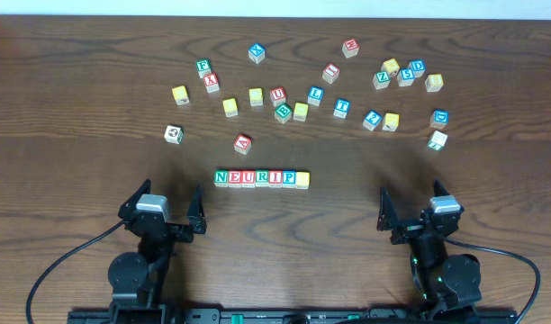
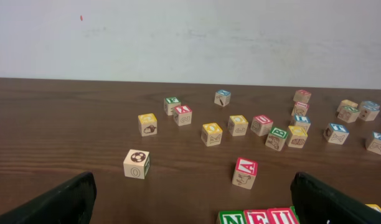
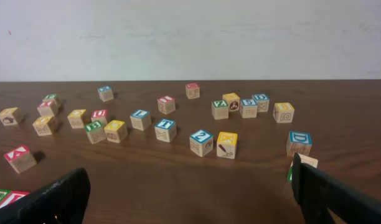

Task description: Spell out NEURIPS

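Seven wooden cubes stand touching in a row (image 1: 261, 178) at the table's middle, reading N (image 1: 221, 177), E, U, R, I, P, with a yellow-topped cube (image 1: 302, 178) last on the right; its letter is too small to read. In the left wrist view the N (image 2: 234, 218), E and U show at the bottom edge. My left gripper (image 1: 163, 214) is open and empty, near and left of the row. My right gripper (image 1: 412, 211) is open and empty, near and right of it. Dark fingers (image 2: 66, 199) frame bare wood.
Many loose letter cubes lie scattered over the far half of the table. A red A cube (image 1: 243, 142) sits just beyond the row, and a cube with an O on its side (image 2: 136, 163) lies further left. A white-and-green cube (image 3: 302, 163) lies by my right gripper's right finger.
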Robot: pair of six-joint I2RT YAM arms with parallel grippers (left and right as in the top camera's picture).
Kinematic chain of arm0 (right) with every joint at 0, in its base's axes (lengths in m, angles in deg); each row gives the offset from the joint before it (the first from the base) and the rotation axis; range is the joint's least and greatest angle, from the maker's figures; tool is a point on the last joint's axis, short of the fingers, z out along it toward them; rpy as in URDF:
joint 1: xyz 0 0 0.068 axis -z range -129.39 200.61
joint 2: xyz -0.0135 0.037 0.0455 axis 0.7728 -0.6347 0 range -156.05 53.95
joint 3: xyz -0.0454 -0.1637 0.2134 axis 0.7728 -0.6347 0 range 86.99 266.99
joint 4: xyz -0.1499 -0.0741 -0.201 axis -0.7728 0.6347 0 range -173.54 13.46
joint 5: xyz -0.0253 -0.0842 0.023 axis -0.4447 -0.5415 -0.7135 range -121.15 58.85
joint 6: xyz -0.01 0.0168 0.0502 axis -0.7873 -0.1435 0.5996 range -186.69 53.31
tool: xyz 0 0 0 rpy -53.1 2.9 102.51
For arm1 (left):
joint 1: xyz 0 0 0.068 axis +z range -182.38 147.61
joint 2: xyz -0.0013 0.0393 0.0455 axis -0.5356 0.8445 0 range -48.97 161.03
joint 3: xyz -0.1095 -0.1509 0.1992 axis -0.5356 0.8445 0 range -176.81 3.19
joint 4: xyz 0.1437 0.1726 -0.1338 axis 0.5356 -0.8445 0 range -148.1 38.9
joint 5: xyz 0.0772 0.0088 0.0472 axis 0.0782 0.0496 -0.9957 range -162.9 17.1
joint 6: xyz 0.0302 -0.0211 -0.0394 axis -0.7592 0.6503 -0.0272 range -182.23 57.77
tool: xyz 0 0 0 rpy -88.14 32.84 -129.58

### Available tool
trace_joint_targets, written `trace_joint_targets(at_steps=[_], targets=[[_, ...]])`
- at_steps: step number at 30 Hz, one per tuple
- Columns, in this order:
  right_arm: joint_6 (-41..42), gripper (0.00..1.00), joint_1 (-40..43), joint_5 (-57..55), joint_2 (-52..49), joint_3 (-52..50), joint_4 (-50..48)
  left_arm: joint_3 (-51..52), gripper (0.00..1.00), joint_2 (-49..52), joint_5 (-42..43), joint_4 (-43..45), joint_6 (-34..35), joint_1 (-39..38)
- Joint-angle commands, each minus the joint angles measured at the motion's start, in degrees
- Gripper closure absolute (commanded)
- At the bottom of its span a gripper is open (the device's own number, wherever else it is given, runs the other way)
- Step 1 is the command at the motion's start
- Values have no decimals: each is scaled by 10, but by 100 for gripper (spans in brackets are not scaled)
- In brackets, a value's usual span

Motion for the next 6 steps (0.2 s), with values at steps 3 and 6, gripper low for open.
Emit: trace_joint_targets(at_steps=[3, 6], targets=[[-9, 1, 5, 7, 4, -1, 3, 6, 2, -4, 9, -25, -1, -2], [-9, 1, 5, 7, 4, -1, 3, 6, 2, -4, 9, -25, -1, -2]])
